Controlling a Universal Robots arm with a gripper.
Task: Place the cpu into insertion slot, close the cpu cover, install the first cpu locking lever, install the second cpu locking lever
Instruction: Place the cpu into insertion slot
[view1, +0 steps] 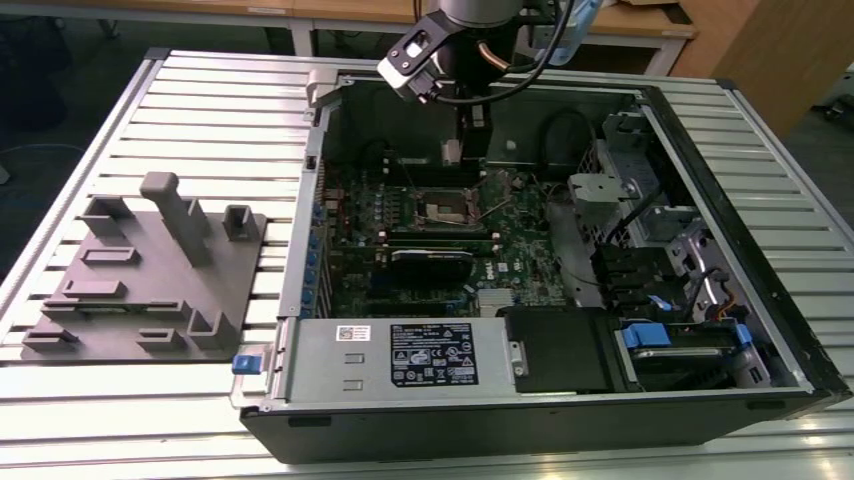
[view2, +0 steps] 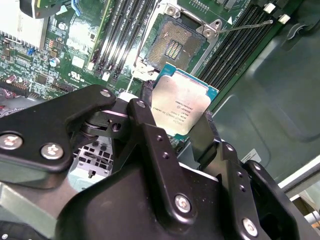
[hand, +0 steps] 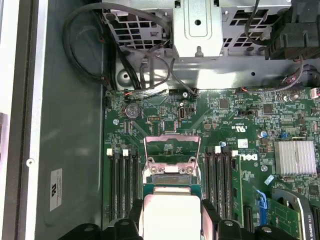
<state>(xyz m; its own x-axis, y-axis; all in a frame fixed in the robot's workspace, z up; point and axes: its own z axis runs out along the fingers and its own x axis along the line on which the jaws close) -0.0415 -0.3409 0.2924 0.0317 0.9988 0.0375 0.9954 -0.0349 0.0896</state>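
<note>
Gripping one cpu (view2: 182, 107), the fingers (view2: 145, 122) are hovering over the open insertion slot (view2: 172, 47), two memory-slot banks (hand: 125, 180) flanking it.

Several lines of small dark print stand on the metal top of the cpu (view2: 182, 107), too fine to read. On the grey metal box (view1: 320, 372) at the near side of the computer, a black label (view1: 431, 353) carries white print, with a small white tag (view1: 352, 333) beside it. A pale sticker (hand: 56, 182) sits on the case wall (hand: 70, 150), and white lettering (hand: 245, 156) is printed on the green circuit board (hand: 165, 115). Little of it is legible.
</note>
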